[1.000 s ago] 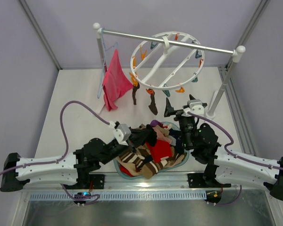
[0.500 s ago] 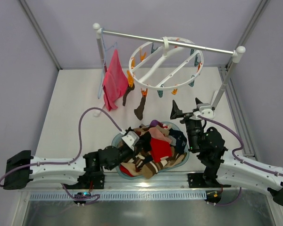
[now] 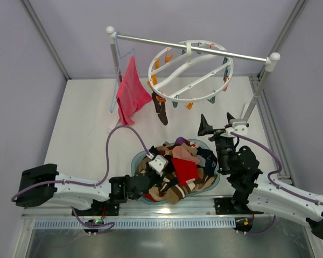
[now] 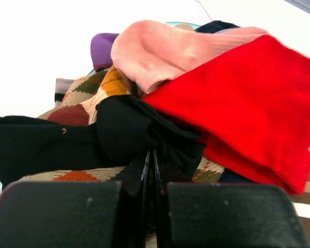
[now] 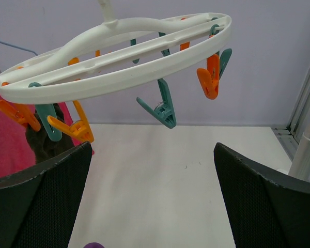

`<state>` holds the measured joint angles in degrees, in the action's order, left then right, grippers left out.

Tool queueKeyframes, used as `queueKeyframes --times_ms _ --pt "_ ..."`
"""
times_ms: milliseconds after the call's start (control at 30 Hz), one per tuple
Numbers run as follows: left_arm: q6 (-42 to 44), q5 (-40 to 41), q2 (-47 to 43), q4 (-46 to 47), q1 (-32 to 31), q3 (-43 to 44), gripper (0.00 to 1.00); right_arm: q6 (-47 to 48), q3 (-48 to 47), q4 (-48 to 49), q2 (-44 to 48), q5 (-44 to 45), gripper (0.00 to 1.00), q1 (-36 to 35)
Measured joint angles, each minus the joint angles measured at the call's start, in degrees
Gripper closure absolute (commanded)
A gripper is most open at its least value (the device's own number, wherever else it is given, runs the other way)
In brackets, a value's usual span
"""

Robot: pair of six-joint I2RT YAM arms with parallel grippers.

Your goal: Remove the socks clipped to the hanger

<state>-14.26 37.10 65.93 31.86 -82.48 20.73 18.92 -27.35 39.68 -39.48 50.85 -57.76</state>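
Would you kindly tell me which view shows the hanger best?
Right wrist: the hanger looms close, its clips distinct. Top external shows its whole ring, but small. Left wrist shows none of it.

The hanger (image 5: 119, 72), a white spoked ring with orange and teal clips, hangs tilted at the upper centre of the overhead view; dark socks (image 3: 160, 110) dangle from clips at its lower-left rim; the other socks (image 3: 177, 185) lie heaped at lower centre, a red sock (image 4: 248, 98) and a pink sock (image 4: 165, 51) beside a bunched black sock (image 4: 129, 129).
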Motion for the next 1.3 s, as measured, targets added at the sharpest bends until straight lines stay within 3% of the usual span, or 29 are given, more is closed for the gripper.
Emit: queueKeyframes --times_ms 33,100,133,233,433,800,1167,1300 --pt "0.09 0.42 -0.15 -0.66 -0.46 0.50 0.97 -0.24 0.04 -0.28 0.02 -0.13 0.00 0.33" --pt "0.39 1.11 -1.14 -2.67 -1.14 1.49 0.81 -0.68 0.04 -0.85 0.15 -0.52 0.00 0.83" --pt "0.68 1.40 -1.97 -3.78 -1.31 1.86 0.55 -1.03 0.07 -1.16 0.24 -0.74 0.00 1.16" --pt "1.49 2.45 -6.14 -7.02 -1.55 2.25 0.25 -1.64 0.17 -1.70 0.61 -1.16 0.00 1.81" --pt "1.49 4.85 -14.69 -12.39 -1.64 2.99 0.01 -2.60 0.52 -2.25 1.62 -1.90 0.00 2.51" --pt "7.26 10.47 -14.75 -15.52 0.61 7.08 0.00 -4.83 1.01 -4.24 2.86 -4.57 0.00 4.83" --pt "7.65 -11.56 -10.60 -14.08 32.30 15.76 0.00 -14.84 1.01 -9.05 0.13 -17.88 0.00 20.04" --pt "7.02 -20.55 -3.82 -11.82 38.58 19.85 0.00 -17.16 1.01 -9.79 -0.42 -21.03 0.00 22.34"
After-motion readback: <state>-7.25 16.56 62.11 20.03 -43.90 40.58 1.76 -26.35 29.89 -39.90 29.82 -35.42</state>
